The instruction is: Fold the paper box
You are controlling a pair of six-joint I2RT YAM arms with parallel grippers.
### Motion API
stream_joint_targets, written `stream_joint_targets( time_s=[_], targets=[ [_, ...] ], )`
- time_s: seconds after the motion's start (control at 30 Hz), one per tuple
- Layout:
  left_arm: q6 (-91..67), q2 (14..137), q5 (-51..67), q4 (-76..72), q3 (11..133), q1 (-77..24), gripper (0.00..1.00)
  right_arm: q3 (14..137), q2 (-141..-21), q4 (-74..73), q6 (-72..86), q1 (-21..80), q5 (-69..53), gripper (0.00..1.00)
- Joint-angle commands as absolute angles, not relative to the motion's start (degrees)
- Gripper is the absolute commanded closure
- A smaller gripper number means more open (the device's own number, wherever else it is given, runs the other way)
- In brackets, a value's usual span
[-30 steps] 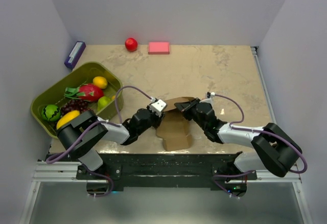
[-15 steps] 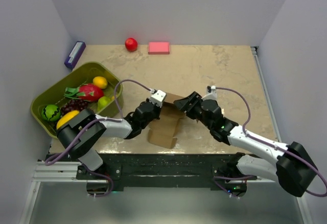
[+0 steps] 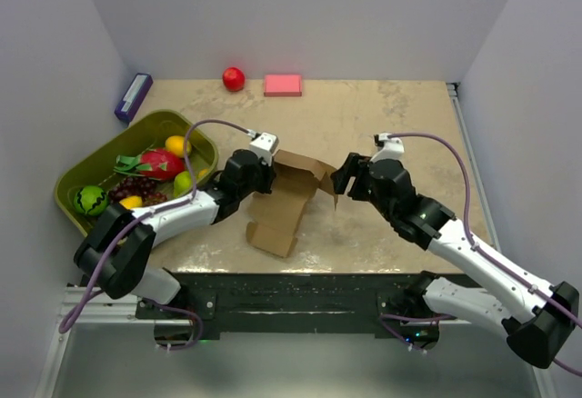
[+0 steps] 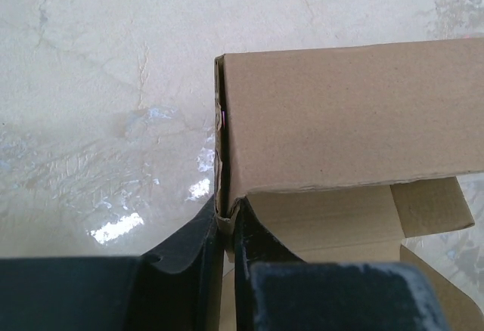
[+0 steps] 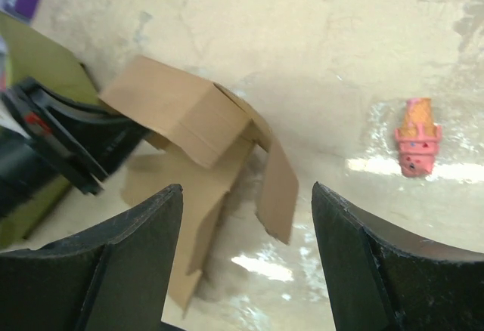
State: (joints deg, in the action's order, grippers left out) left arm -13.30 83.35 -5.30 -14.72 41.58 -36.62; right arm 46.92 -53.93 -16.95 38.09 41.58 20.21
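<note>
- left gripper (image 3: 269,174): clamped on one edge of the paper box (image 3: 289,200). left wrist view shows both fingers (image 4: 200,242) nipped tight on the cardboard corner, panel (image 4: 348,112) standing up from the pinch.
- right gripper (image 3: 338,180): jaws wide apart, nothing between them. it sits just right of the box, apart from it. right wrist view: both fingers (image 5: 144,255) spread, the box (image 5: 178,112) ahead with a loose flap hanging down on its right side.
- paper box: partly formed. upper part is raised into a folded ridge at the left gripper, lower sheet trails down onto the table (image 3: 391,125) toward the near edge. it lies mid-table, a little left of centre.
- change vs one second ago: then both grippers met at the box top, the right one shut on it. the right has since let go and backed off to the right. the left has closed down, and its arm has swung left and away from the near edge, dragging the box with it. the sheet's lower end now sits further left.
- unchanged: green bin (image 3: 150,118) of fruit at left, purple box (image 3: 133,96), red ball (image 3: 234,78) and pink block (image 3: 283,84) along the far edge.
</note>
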Motion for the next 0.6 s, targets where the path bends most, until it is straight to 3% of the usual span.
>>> stream_joint_targets(
  time_s=[0.0, 0.27, 0.57],
  targets=[
    [-16.4, 82.9, -0.3, -5.9, 46.9, -35.3, 0.97, 46.2, -52.9, -20.8, 33.0, 41.7, 19.6, 0.27],
    [-13.1, 85.9, 3.7, 3.2, 52.9, -33.5, 0.99, 43.4, -52.6, -17.8, 33.0, 43.3, 19.5, 0.29],
    [-14.6, 86.0, 8.5, -4.6, 49.4, -32.8, 1.0, 45.7, -60.5, -15.9, 35.1, 45.8, 19.2, 0.4]
  ],
)
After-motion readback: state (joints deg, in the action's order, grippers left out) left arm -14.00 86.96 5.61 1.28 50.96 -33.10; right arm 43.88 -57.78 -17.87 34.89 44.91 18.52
